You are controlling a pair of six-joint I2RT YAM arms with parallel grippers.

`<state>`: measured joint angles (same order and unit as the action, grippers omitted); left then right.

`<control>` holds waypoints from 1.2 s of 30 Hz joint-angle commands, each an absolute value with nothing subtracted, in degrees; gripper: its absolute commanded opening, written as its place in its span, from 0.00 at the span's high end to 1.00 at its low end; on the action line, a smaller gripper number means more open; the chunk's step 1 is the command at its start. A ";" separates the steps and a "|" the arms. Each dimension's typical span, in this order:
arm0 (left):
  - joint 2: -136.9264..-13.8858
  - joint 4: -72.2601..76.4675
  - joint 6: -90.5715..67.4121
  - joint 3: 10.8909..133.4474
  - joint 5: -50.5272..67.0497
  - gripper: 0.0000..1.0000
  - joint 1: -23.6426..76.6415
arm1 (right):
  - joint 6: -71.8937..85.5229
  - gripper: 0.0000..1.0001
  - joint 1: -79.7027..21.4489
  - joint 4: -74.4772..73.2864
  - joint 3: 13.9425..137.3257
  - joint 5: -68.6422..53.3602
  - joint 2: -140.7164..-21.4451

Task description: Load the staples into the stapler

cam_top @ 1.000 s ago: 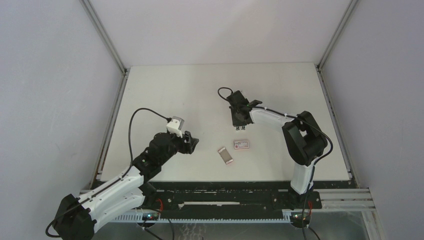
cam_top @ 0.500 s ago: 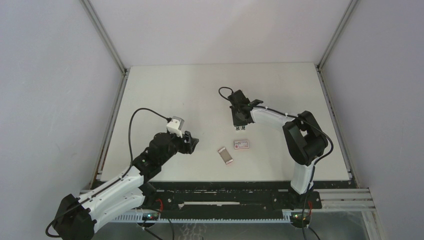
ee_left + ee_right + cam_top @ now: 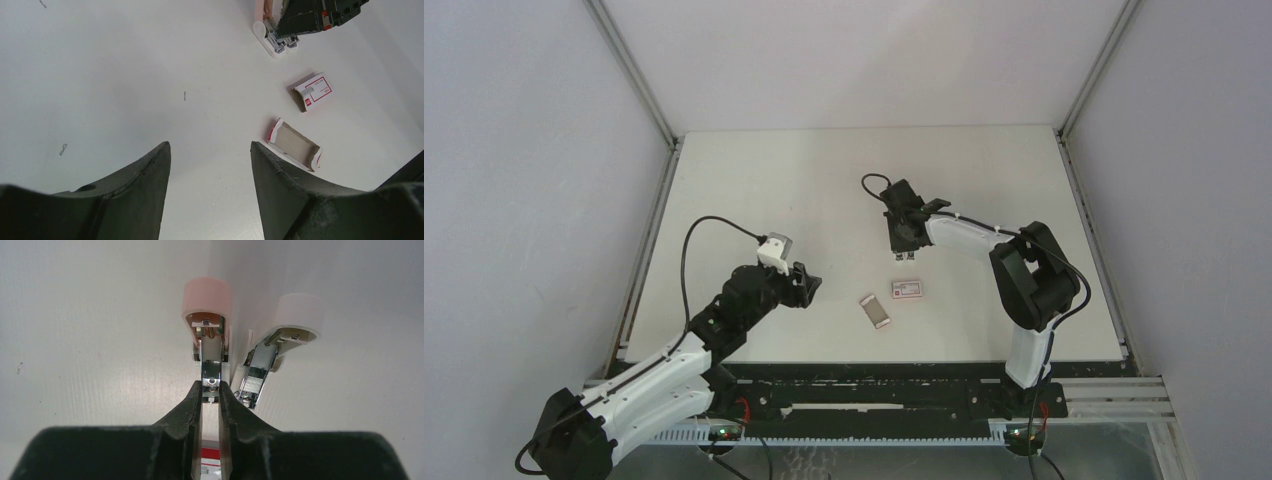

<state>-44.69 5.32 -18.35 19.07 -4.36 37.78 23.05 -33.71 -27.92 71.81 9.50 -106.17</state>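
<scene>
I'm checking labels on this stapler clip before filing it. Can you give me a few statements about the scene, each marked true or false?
1. The left gripper is open with nothing between its fingers. True.
2. The right gripper hangs open above the table. False: it is shut on the metal rail of the pink stapler.
3. A white stapler lies beside the pink one, and both are hinged open. True.
4. The slide-out tray sits inside the sleeve. False: the two lie apart on the table, the tray nearer the left gripper.
</scene>
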 commanded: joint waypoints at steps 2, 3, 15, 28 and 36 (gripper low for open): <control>-44.08 6.33 -17.14 18.98 -4.56 0.36 37.62 | 22.06 0.90 -33.32 -27.77 74.05 9.81 -103.99; -44.09 6.33 -17.15 18.98 -4.56 0.36 37.62 | 21.99 0.90 -33.27 -27.75 74.01 9.76 -103.98; -43.99 6.31 -17.14 18.98 -4.49 0.36 37.62 | 21.93 0.90 -33.13 -27.69 74.03 8.97 -105.41; -44.12 6.33 -17.18 18.98 -4.57 0.36 37.62 | 21.75 0.91 -32.72 -27.99 74.00 9.59 -106.35; -44.10 6.33 -17.16 18.96 -4.52 0.36 37.62 | 21.72 0.91 -32.72 -27.93 74.06 8.68 -107.21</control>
<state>-44.69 5.32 -18.35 19.07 -4.36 37.78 22.87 -32.97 -28.14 71.83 8.84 -106.54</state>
